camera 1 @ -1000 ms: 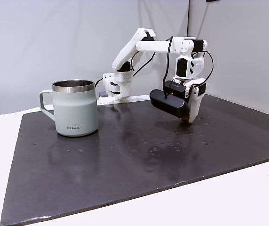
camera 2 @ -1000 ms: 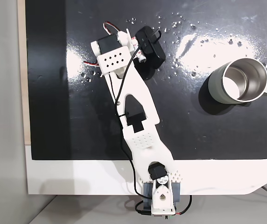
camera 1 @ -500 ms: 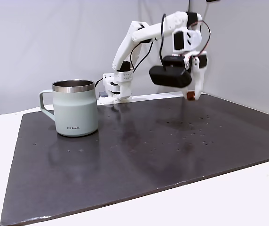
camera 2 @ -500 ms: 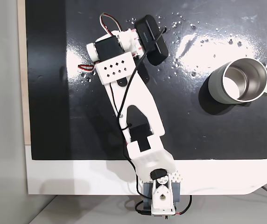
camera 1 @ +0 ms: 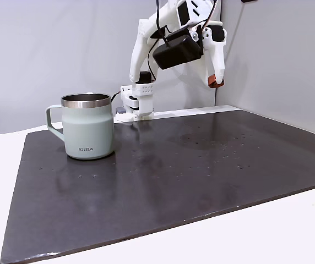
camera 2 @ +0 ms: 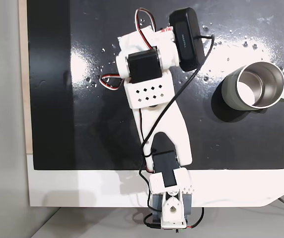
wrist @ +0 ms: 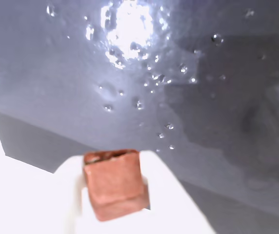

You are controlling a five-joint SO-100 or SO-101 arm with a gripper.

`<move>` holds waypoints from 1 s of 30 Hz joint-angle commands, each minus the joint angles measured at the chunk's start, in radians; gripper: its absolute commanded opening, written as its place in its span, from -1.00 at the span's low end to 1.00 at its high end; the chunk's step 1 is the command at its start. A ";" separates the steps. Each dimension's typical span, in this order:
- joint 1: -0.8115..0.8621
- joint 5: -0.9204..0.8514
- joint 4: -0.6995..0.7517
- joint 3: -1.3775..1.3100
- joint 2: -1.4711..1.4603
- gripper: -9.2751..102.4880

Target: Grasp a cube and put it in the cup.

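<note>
In the wrist view, the reddish-brown cube (wrist: 116,183) sat clamped between the 2 white jaws of the gripper (wrist: 114,195), low in the frame. Beyond it lay the dark glossy worktop (wrist: 212,122), dotted with small droplets (wrist: 151,92) and a bright glare.

In a fixed view the cup (camera 1: 88,126) stands on the worktop (camera 1: 201,165); the claw (camera 1: 215,82) hangs well right of and above the cup, with the cube (camera 1: 216,83) between its tips.
</note>
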 commanded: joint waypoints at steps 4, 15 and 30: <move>0.060 0.008 -0.012 0.000 0.123 -0.79; 0.390 -0.006 0.089 -0.123 0.167 -0.81; 0.721 -0.244 0.163 0.035 0.330 -0.82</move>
